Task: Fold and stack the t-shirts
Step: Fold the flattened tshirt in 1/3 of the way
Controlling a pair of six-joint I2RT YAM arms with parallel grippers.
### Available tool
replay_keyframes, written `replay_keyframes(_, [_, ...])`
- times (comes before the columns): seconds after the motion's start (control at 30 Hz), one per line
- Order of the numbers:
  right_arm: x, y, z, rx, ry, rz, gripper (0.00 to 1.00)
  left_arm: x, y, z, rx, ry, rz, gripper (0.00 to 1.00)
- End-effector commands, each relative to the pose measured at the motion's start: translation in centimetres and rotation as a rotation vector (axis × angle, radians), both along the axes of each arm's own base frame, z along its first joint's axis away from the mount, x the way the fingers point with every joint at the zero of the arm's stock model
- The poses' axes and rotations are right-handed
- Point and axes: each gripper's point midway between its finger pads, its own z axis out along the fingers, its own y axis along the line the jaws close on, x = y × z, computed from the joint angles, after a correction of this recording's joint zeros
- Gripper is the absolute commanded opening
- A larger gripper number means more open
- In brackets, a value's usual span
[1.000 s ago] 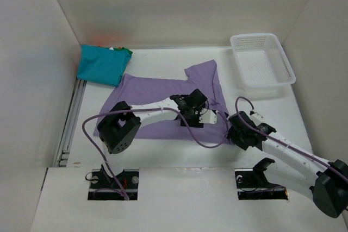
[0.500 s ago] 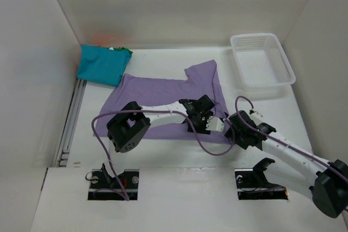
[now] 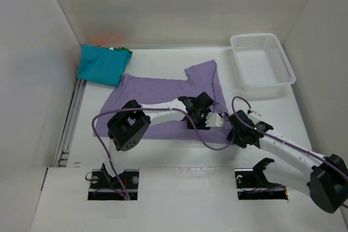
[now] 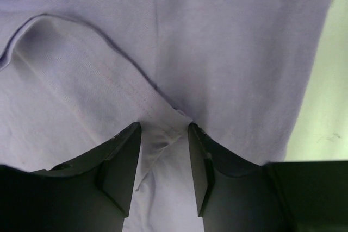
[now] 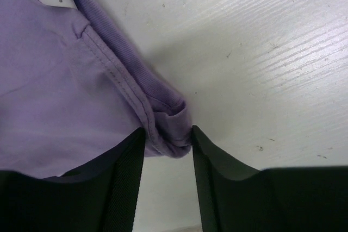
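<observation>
1. Lavender purple cloth t-shirt spread flat mid-desk, long axis left to right.
2. Left claw open over a shirt fold.
3. Right claw closing on the near-right corner.

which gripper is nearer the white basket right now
Right. The right gripper sits at the lavender shirt's near right edge, nearer than and slightly left of the white basket. The left gripper is over the shirt, further left of the basket.

Three t-shirts: lavender, teal, green, one basket
</observation>
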Motion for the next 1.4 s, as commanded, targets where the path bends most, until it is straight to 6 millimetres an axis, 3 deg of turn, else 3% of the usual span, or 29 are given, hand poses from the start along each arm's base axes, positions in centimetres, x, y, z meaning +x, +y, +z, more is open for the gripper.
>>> replay_keyframes(0.0, [1.5,0.6,1.2,0.015,-0.048,0.007,0.43,1.6,-1.1,2.6,-0.075,-0.019,0.043,0.36])
replay_keyframes(0.13, [1.5,0.5,1.2,0.012,-0.047,0.008,0.20,2.0,-1.2,2.4,-0.081,-0.014,0.050,0.25])
replay_keyframes(0.23, [1.6,0.5,1.2,0.011,-0.048,0.009,0.10,2.1,-1.3,2.4,-0.090,-0.008,0.061,0.15])
replay_keyframes(0.33, [1.6,0.5,1.2,0.013,-0.045,0.009,0.01,3.4,-1.1,3.2,-0.122,-0.009,0.124,0.12])
replay_keyframes(0.57, [1.2,-0.3,1.0,-0.010,-0.022,0.015,0.00,9.1,1.3,4.9,-0.187,-0.031,0.352,0.14])
replay_keyframes(0.73, [1.1,-0.4,0.9,-0.014,-0.007,0.023,0.00,10.4,2.1,4.1,-0.160,-0.062,0.418,0.23])
replay_keyframes(0.83, [1.0,-0.3,0.9,-0.015,-0.003,0.030,0.00,12.2,3.4,3.8,-0.123,-0.134,0.484,0.27])
replay_keyframes(0.93, [1.0,-0.2,0.9,-0.017,0.002,0.032,0.00,14.2,5.6,3.9,-0.083,-0.208,0.552,0.37])
replay_keyframes(0.97, [0.9,-0.2,0.8,-0.016,0.004,0.032,0.04,14.6,6.2,4.2,-0.075,-0.217,0.560,0.44])
replay_keyframes(1.03, [1.0,-0.1,1.0,-0.008,-0.003,0.037,0.23,14.8,7.4,5.2,-0.071,-0.232,0.563,0.53])
replay_keyframes(1.1, [1.6,0.9,2.5,0.026,-0.057,0.070,0.29,14.5,9.0,6.6,-0.067,-0.250,0.555,0.56])
replay_keyframes(1.23, [2.5,1.6,6.1,0.044,-0.152,0.086,0.36,11.5,14.8,9.6,-0.011,-0.298,0.456,0.61])
replay_keyframes(1.37, [2.6,-0.1,5.7,-0.030,-0.086,0.060,0.46,5.9,23.7,7.6,0.200,-0.263,0.352,0.63])
